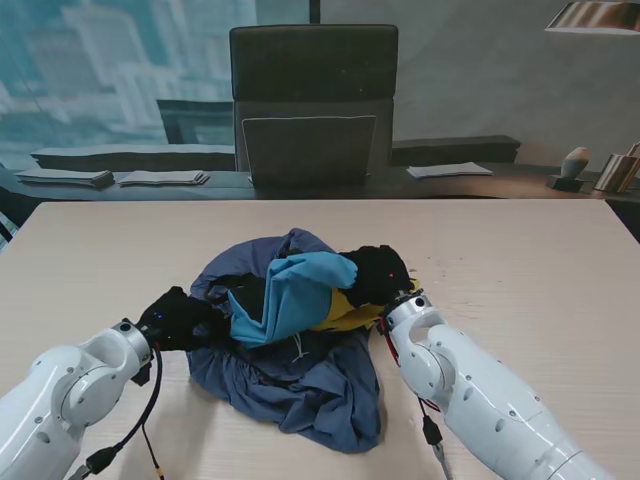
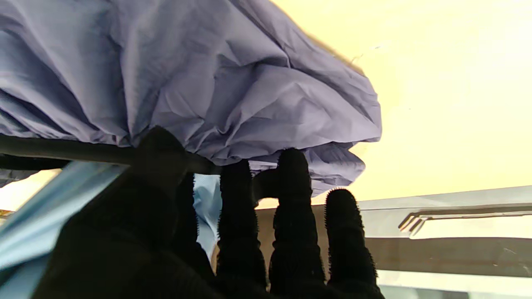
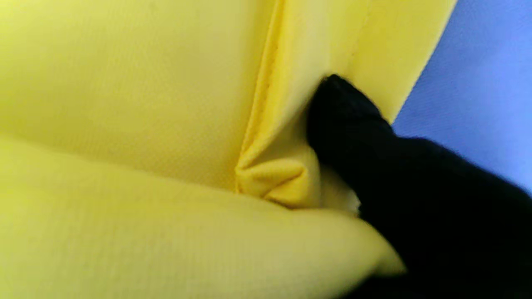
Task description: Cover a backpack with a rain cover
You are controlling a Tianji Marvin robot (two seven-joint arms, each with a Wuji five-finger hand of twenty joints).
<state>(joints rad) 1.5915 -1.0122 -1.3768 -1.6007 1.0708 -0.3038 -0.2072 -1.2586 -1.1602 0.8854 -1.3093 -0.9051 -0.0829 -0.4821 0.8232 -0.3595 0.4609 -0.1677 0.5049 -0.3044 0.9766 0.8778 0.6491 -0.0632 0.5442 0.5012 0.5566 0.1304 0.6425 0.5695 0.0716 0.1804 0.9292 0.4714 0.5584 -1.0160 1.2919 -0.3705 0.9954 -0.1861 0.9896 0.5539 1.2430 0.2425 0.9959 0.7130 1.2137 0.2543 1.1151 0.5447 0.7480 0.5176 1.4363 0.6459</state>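
Gripping the dark hem of the rain cover [image 1: 300,385], our left hand [image 1: 178,318] closes thumb over fingers [image 2: 237,207] at the heap's left edge. Our right hand [image 1: 378,274] presses into the backpack [image 1: 290,292]; one finger [image 3: 345,112] digs beside a yellow seam, but we cannot tell whether it grips. Both items lie mid-table [image 1: 520,260], bare wood open on every side. We find no legible writing.

Crumpled rain cover [image 1: 300,385] half-wrapping backpack [image 1: 290,290]
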